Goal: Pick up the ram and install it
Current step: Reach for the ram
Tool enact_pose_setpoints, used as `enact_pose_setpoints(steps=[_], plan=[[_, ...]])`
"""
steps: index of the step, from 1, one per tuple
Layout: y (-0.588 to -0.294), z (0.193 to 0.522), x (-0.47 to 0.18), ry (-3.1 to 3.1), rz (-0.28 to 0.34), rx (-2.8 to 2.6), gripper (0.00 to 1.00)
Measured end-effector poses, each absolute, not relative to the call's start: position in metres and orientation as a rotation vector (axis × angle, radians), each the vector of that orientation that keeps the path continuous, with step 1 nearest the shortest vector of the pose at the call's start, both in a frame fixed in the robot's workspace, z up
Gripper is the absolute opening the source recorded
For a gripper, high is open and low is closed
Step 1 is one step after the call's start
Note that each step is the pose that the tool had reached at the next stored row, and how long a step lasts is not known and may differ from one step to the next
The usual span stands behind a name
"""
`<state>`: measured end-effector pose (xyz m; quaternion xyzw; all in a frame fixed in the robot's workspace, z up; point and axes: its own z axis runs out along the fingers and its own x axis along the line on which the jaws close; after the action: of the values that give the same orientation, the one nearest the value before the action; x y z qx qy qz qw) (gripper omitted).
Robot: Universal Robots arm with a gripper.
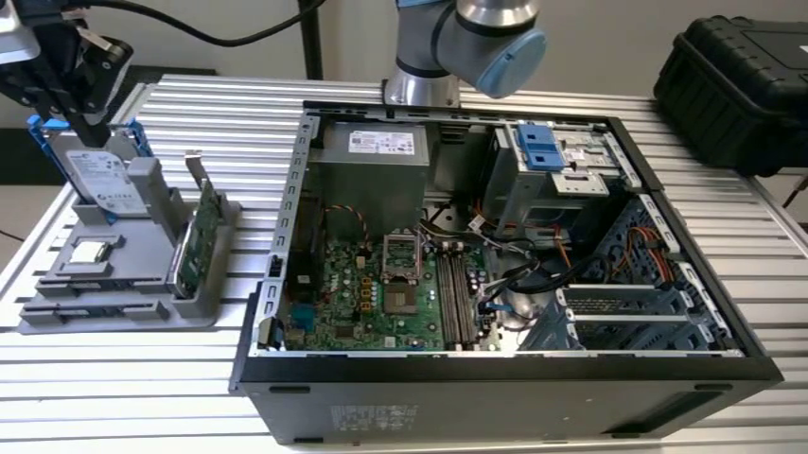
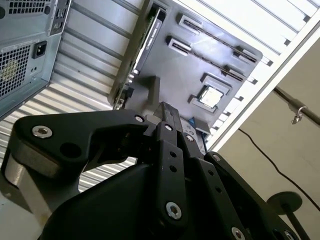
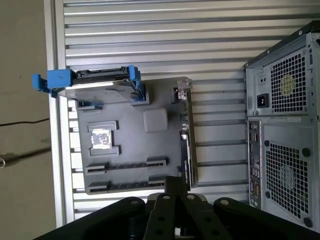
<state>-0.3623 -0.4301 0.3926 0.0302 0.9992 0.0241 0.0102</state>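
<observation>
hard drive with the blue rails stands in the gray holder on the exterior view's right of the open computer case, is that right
Not quite. The hard drive with the blue rails does stand in the gray holder, but the holder sits on the exterior view's left of the open computer case, not its right. The exterior view shows this.

Thin dark ram (image 3: 125,165) on edge between two brackets of gray holder (image 3: 131,142).

Slatted table (image 1: 127,388) with tray (image 1: 76,320), computer case (image 1: 505,402)
</observation>
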Motion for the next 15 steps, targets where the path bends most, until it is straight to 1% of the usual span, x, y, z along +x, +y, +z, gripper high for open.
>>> enact_pose_setpoints(steps=[15], plan=[[-0.433,0.393,-0.388,3.119,0.075,0.088,0.00]])
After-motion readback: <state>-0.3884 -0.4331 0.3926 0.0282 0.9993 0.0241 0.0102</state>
